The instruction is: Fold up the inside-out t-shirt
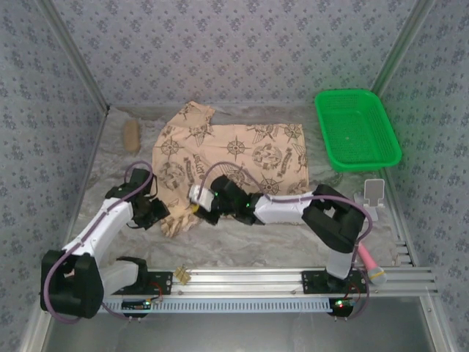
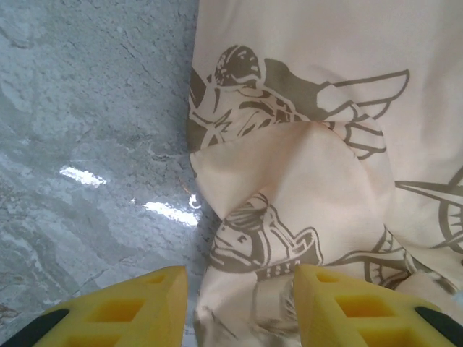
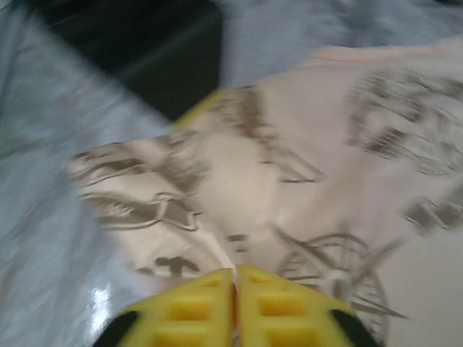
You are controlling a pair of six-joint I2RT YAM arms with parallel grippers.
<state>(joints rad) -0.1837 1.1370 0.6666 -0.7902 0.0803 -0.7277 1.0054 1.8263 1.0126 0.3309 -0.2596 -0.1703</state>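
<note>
Yellow fingers (image 2: 347, 311) of the left gripper (image 2: 239, 311) sit closest in the left wrist view, at 7 and 5 o'clock of the frame. They stand clearly apart, and a crumpled fold of the inside-out t-shirt (image 2: 304, 181) lies loose in the gap between them, not squeezed. The grey marbled table (image 2: 87, 144) shows at 9 o'clock.

On the right wrist camera, the right gripper (image 3: 234, 307) has its two pads pressed together, with only a hairline seam between them. A thin ridge of the tan cloth (image 3: 289, 188) runs down into that seam, so the cloth looks pinched – though the picture is blurred.

From above, the t-shirt (image 1: 242, 154) lies spread on the table (image 1: 256, 238) from the centre toward 12 o'clock, its dark compass prints showing and one sleeve pointing to 11 o'clock. The corner at the garment's 7 o'clock is bunched up, and both tools meet there. The left gripper (image 1: 163, 214) reaches in from 8 o'clock and the right gripper (image 1: 196, 207) from 4 o'clock, close beside each other.

A green basket (image 1: 357, 132) stands at 2 o'clock, apart from the shirt's right edge. A small tan oblong object (image 1: 132, 136) lies at 10 o'clock near the sleeve, not touching it. A white stand (image 1: 374, 192) is at 3 o'clock, and a pink-handled tool (image 1: 368, 262) rests at 4 o'clock by the right arm's base
</note>
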